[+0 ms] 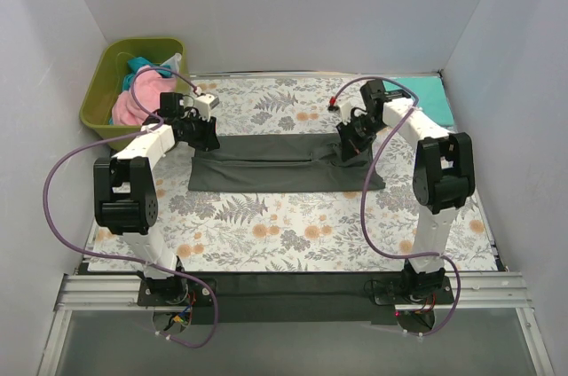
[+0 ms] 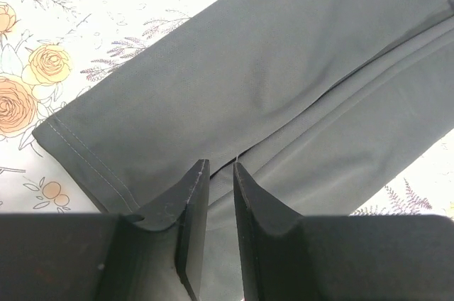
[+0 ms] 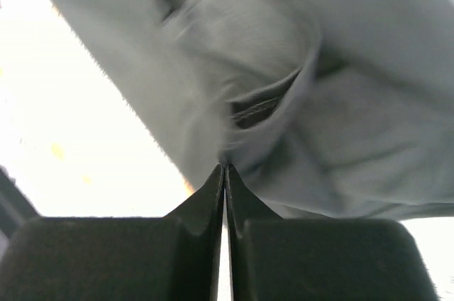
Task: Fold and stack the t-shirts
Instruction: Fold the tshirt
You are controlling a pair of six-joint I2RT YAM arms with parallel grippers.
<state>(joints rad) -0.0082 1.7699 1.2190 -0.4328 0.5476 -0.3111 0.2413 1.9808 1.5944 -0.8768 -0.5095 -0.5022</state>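
Note:
A dark charcoal grey t-shirt lies folded into a long strip across the middle of the floral table cloth. My left gripper is at the strip's left end, low over the cloth. In the left wrist view its jaws stand a narrow gap apart over the grey shirt, with nothing pinched between them. My right gripper is at the strip's right end. In the right wrist view it is shut, with a fold of the grey shirt pinched at its tips.
An olive-green bin at the back left holds a pink shirt and a teal one. A folded teal-green shirt lies at the back right corner. White walls close in the back and both sides.

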